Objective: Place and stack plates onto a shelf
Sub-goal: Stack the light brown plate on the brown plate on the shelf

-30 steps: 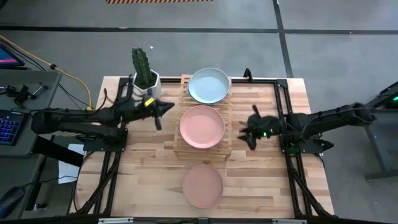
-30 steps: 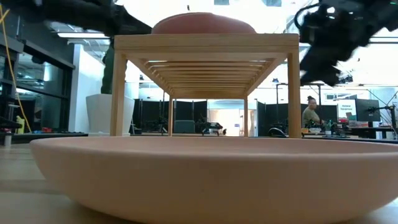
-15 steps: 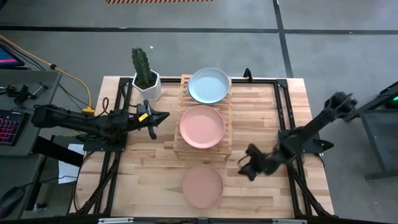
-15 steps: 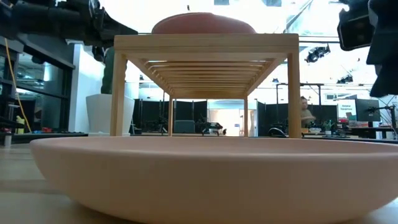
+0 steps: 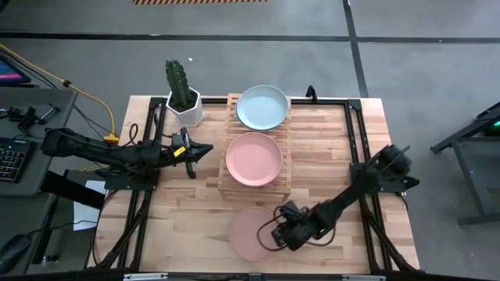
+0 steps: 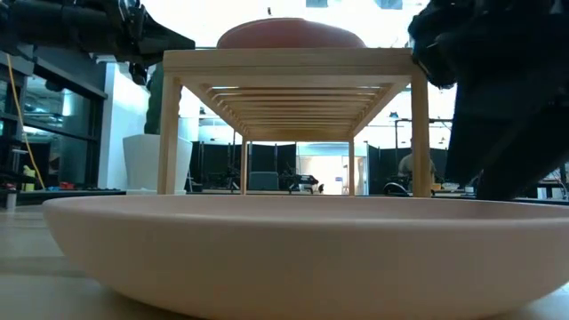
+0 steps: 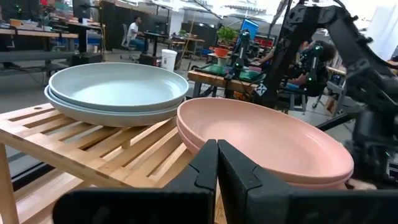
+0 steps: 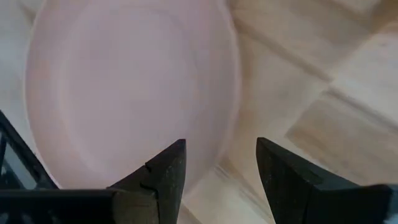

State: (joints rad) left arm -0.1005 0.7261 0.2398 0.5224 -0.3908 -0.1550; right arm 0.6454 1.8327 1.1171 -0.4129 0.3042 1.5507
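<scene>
Inspection found the shelf (image 5: pixel 255 146) standing at the middle of the table (image 5: pixel 328 140), running from the far edge toward the centre. Two stacks rested on its slats: a light blue stack (image 5: pixel 262 107) at the far end and a pink stack (image 5: pixel 254 158) at the near end; the left wrist view showed at least two plates in each, the two stacks just beside one another. A loose pink plate (image 5: pixel 250 231) lay flat on the table close to the near edge, apart from the shelf. The right claw (image 5: pixel 275 236) was positioned at that plate's right rim, near the near edge of the table; the right wrist view showed its fingers (image 8: pixel 163 168) spread apart with the rim between them, and contact with the plate could not be confirmed. The left claw (image 5: pixel 201 148) was held above the table to the left of the shelf, pointing at the pink stack without touching it; in the left wrist view its fingers (image 7: pixel 206 163) were pressed together with nothing between them. A cactus pot (image 5: pixel 185 100) stood near the far left corner of the table, just beside the shelf's far end. A person (image 6: pixel 410 169) was visible in the room beyond the table.
</scene>
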